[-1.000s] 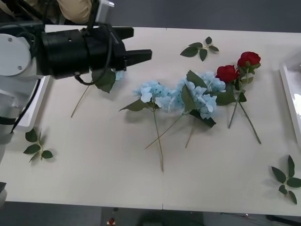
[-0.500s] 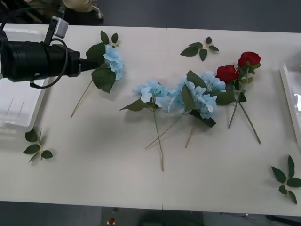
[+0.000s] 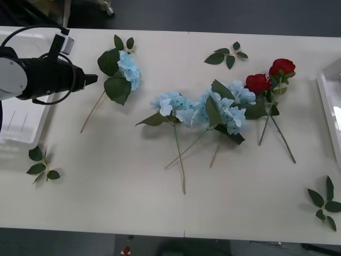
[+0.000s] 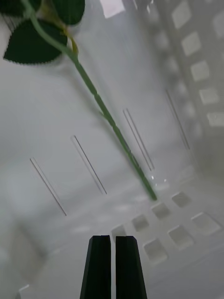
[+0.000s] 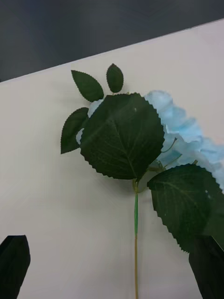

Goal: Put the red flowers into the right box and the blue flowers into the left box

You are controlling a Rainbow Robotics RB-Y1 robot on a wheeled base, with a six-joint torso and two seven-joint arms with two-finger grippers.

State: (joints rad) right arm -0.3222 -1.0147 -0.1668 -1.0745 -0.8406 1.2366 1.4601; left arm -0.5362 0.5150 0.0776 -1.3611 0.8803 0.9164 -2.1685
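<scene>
Up close, the left gripper [image 5: 112, 266] is hanging spread beside a blue flower [image 5: 186, 135] lying on the table [image 3: 106, 176], while the right gripper [image 4: 112, 261], pressed together, is hovering inside a box [image 4: 196, 70] over a green stem [image 4: 107, 117] lying aslant.

1. The right box [image 3: 326, 104] is cut off by the front view's right edge; only its rim and a strip of floor show.
2. The left arm covers part of the left box [image 3: 21, 133].
3. In the right wrist view, a green stem [image 4: 112, 124] runs out at the frame's edge, its bloom unseen.
4. In the left wrist view, a big leaf [image 5: 122, 135] hides part of the blue flowers [image 5: 186, 135].
</scene>
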